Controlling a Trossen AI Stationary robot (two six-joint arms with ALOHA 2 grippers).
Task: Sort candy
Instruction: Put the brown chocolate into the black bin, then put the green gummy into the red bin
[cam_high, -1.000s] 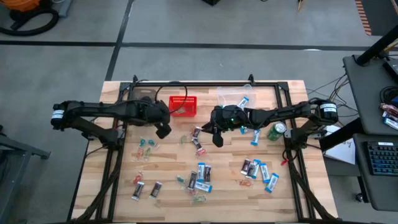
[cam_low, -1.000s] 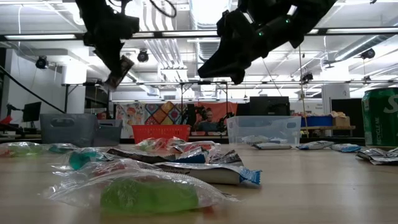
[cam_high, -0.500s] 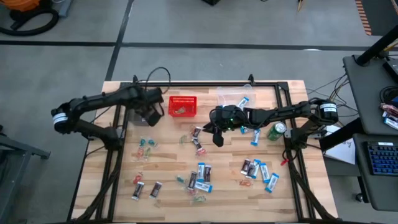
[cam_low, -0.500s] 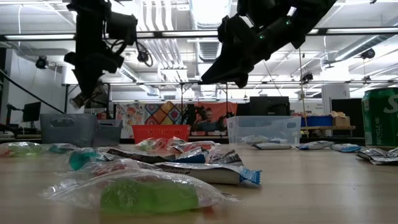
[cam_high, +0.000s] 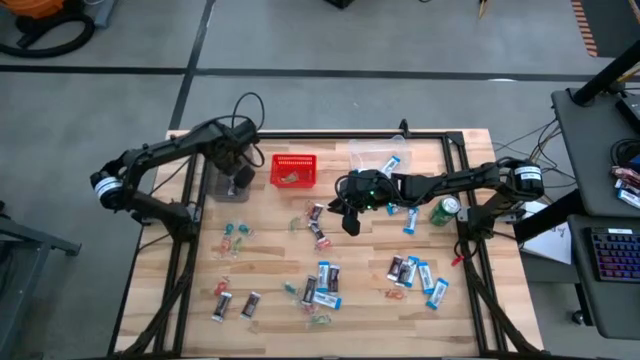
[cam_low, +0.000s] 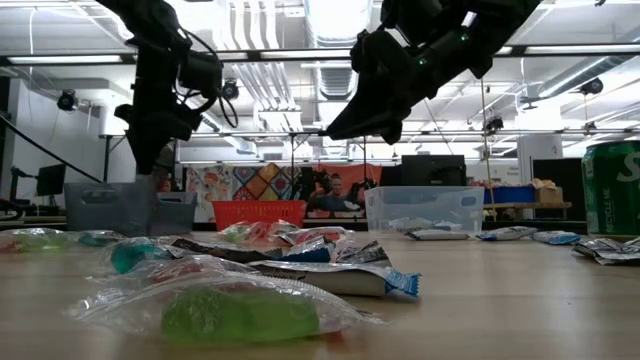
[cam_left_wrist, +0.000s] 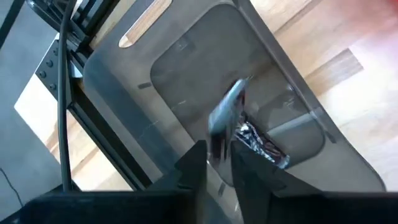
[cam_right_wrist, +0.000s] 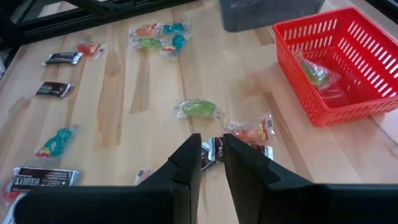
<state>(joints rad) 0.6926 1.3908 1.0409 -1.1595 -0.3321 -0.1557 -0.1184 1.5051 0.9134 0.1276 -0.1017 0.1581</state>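
Note:
Candy lies scattered over the wooden table: blue-and-white packets (cam_high: 325, 280), dark mini bars (cam_high: 236, 303), small twist-wrapped pieces (cam_high: 235, 236). My left gripper (cam_left_wrist: 217, 158) points down over the grey bin (cam_high: 222, 184) at the far left. A dark bar (cam_left_wrist: 227, 115) shows blurred at its fingertips, above another bar (cam_left_wrist: 264, 146) lying in the bin. My right gripper (cam_right_wrist: 211, 163) hangs above the table's middle with a narrow gap between its fingers and nothing in it; a dark bar (cam_right_wrist: 211, 149) lies on the table beyond them. My left gripper has the dark bar's near end (cam_left_wrist: 216, 146) in the gap between its fingertips, which point down into the grey bin. The bar shows blurred and mostly past the tips. Whether the fingers touch it, I cannot tell.
A red mesh basket (cam_high: 294, 170) with a sweet in it stands beside the grey bin. A clear bin (cam_high: 378, 158) with a blue packet stands at the far middle, and a green can (cam_high: 446, 210) at the right. Black frame rails (cam_high: 330, 134) run along the table's edges.
My left gripper has swung from in front of the red basket toward the table's far left corner and sunk a little, carrying the dark bar to above the grey bin. My right gripper has kept still.

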